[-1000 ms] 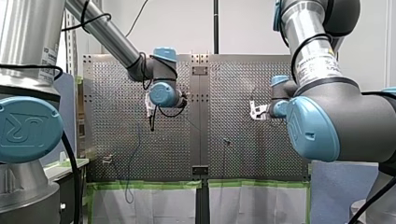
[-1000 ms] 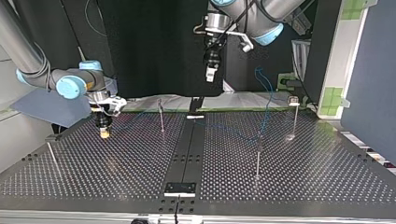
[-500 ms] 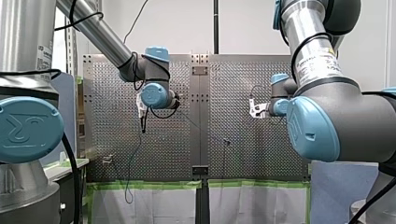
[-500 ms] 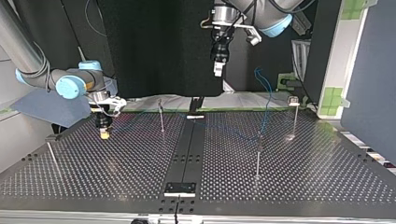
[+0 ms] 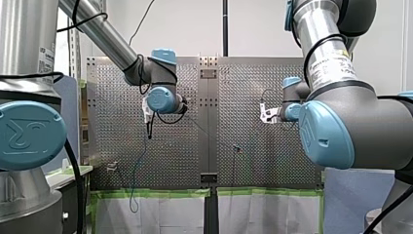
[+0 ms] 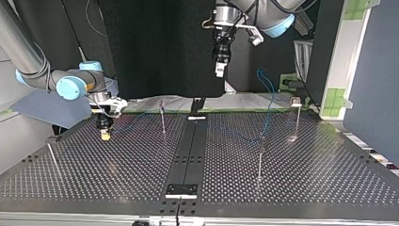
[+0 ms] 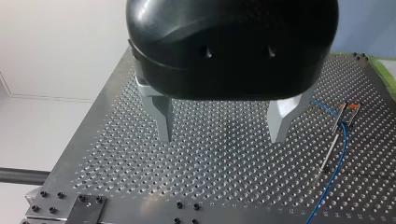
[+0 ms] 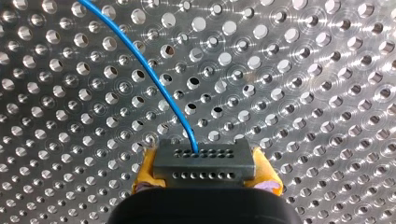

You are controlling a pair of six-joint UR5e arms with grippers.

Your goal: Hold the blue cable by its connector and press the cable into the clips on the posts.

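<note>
1. Two arms showed in the front view. My left gripper hung clear of the table, close to where the blue cable trailed toward the near edge. I judged it was placed there to come down on the cable and do the pressing.
2. In the top view my right gripper sat low over the table at the view's left. That kept its end of the cable down near post height. The cable ran faintly from there past a thin post toward a second post, then rose and dropped off the far edge. My left gripper hovered high at the top of the view, well apart from every post.
3. In the left wrist view my fingers were spread wide with nothing between them. Off to one side the cable climbed to the clip on a post. I could not tell whether it was seated in the clip.
4. In the right wrist view my yellow pads were clamped on the dark connector from both sides. The cable left its front face and curved away across the holes. Gripping the connector rather than the wire gave me a firm anchor, so I judged the routing was already under way.
</note>
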